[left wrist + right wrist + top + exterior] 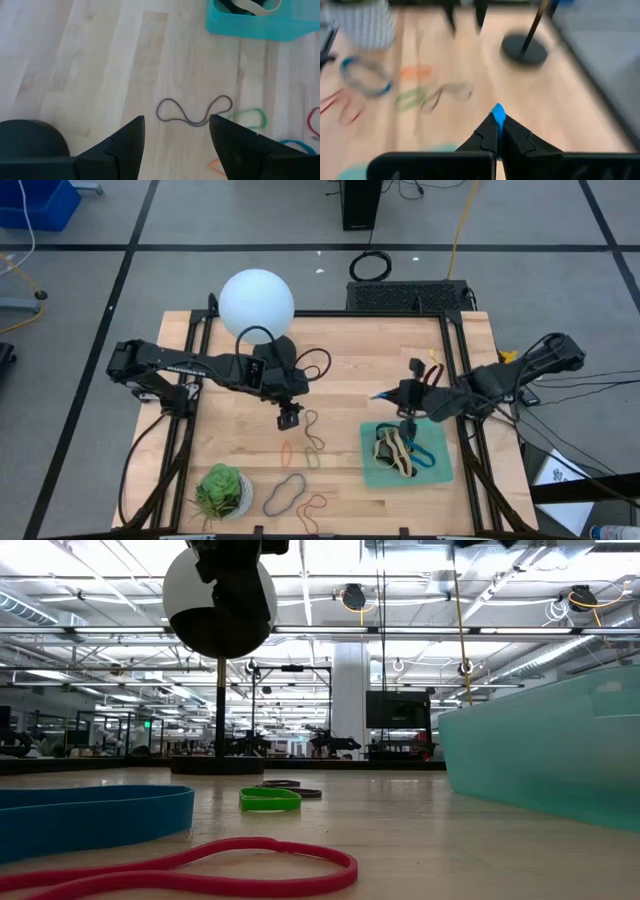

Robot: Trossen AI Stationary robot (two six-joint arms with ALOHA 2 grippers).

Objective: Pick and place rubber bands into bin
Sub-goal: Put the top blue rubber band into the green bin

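Observation:
The mint-green bin (440, 472) stands at the near right and holds several rubber bands, tan, black and blue (398, 448). My right gripper (383, 395) hangs just beyond the bin's far left corner, shut on a small blue piece (498, 113) that looks like a rubber band. My left gripper (290, 420) is open above the table's middle. A thin dark rubber band (195, 111) lies flat on the wood just ahead of its fingertips (176, 122), untouched. More bands, orange (287, 450), green (312, 456), grey-blue (285, 492) and red (316, 505), lie near the front edge. My right gripper pinches the blue piece (498, 113) between the free ends of its two shut fingers. Only a short blue tip sticks out past them. The fingers point toward the table's left. How the rest of it hangs does not show.
A white pot with a green succulent (222, 492) stands at the near left corner. A white globe lamp (256, 300) on a dark base stands at the far side, behind my left arm. Black cables (315, 363) lie near it. Bare wood lies between the two grippers.

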